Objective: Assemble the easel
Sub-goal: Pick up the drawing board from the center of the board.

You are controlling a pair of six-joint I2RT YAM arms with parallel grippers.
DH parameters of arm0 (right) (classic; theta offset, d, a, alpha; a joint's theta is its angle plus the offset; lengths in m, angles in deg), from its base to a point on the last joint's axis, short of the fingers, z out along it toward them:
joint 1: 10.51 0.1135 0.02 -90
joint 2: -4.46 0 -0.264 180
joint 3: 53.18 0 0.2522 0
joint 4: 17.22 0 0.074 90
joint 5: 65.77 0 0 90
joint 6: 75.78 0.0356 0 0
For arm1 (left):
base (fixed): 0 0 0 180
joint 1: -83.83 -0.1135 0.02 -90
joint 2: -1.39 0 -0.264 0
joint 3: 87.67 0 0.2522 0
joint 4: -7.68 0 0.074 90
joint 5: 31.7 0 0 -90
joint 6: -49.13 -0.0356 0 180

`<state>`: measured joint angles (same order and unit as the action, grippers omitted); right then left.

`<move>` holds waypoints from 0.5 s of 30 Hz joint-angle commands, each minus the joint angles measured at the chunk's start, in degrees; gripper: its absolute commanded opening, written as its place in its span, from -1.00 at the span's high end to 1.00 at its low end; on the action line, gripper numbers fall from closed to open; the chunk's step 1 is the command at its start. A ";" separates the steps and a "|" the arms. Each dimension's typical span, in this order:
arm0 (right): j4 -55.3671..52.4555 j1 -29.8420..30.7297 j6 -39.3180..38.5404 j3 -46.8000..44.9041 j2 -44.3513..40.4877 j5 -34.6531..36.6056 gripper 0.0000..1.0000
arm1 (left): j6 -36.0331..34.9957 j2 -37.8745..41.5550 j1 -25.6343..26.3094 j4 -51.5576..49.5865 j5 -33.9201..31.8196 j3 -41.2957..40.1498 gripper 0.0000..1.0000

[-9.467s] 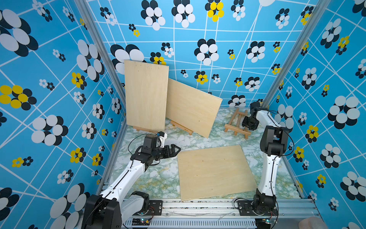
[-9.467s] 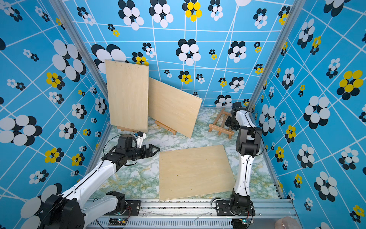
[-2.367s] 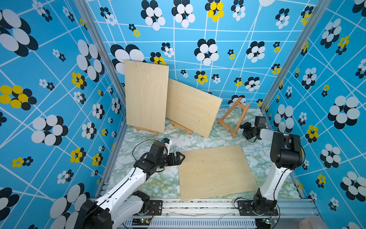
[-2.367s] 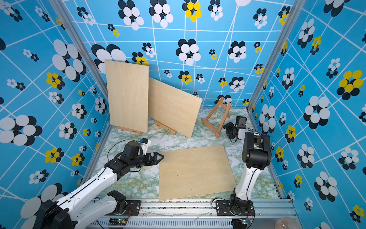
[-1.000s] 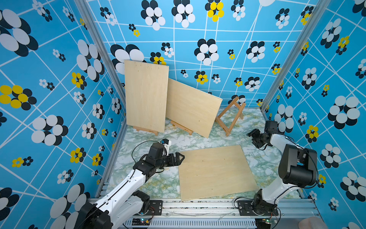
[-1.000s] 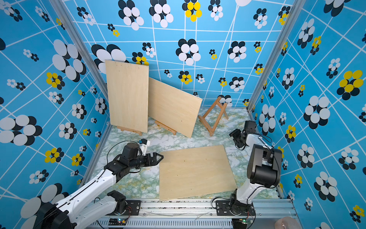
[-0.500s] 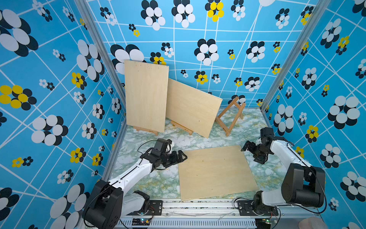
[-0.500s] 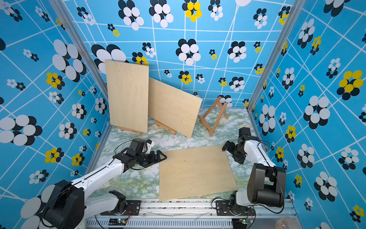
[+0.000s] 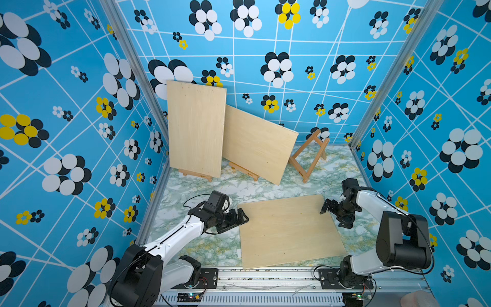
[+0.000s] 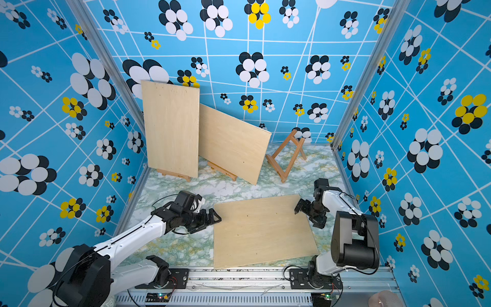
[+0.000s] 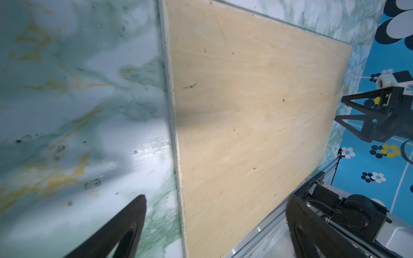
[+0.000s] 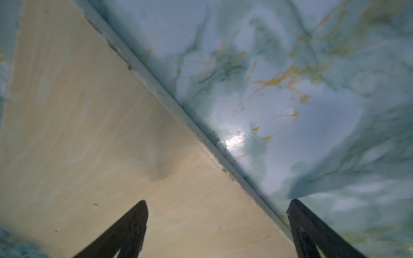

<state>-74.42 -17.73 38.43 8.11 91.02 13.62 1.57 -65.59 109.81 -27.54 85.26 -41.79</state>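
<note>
Jaws first: left gripper [image 9: 240, 216] is spread wide w/ nothing in it. In its wrist view one finger sits over the marble table [image 9: 212, 191] and the other over the flat board [image 9: 287, 231], so it straddles the board's left edge. Right gripper [image 9: 332, 219] is likewise wide apart & empty, astride the board's right edge toward its far corner. Can't tell if either finger touches wood yet.

Flat board lies face-up on the table. Beyond its far-right corner, well apart from it, stands the empty easel [image 9: 309, 156], legs opened. Beyond its far-left corner two more boards [image 9: 196, 127] lean on their own stands.

Step in hand, as I read it: get a two-sided hold on the flat board & carry it to the empty easel.

Doing it well:
- The panel is thin & flush to the table, so a finger prob. can't slip under. Tip one edge up first, or pinch at a corner.
- Close both sides together, else the board skates sideways.
- Lift level, w/ the same height on each side.
- Approach the easel slowly. It looks light and a nudge could topple it.
- Seat the lower edge on the ledge, lean the board back, then let go.
</note>
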 commanded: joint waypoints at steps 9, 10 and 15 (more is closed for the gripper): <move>1.40 1.86 -0.28 -1.95 2.19 -3.63 -0.99 | 5.08 -1.36 5.10 1.47 -0.43 -4.56 -0.98; 1.69 2.03 -0.18 -2.08 2.65 -4.35 -0.99 | 5.45 -2.10 5.50 2.49 -0.18 -4.73 -0.98; 3.69 2.69 0.68 -3.71 3.79 -9.39 -0.99 | 6.72 -6.14 6.73 6.76 0.72 -3.89 -0.98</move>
<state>-73.72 -16.42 38.65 7.35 91.57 11.94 6.88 -68.80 115.71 -22.64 86.16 -45.29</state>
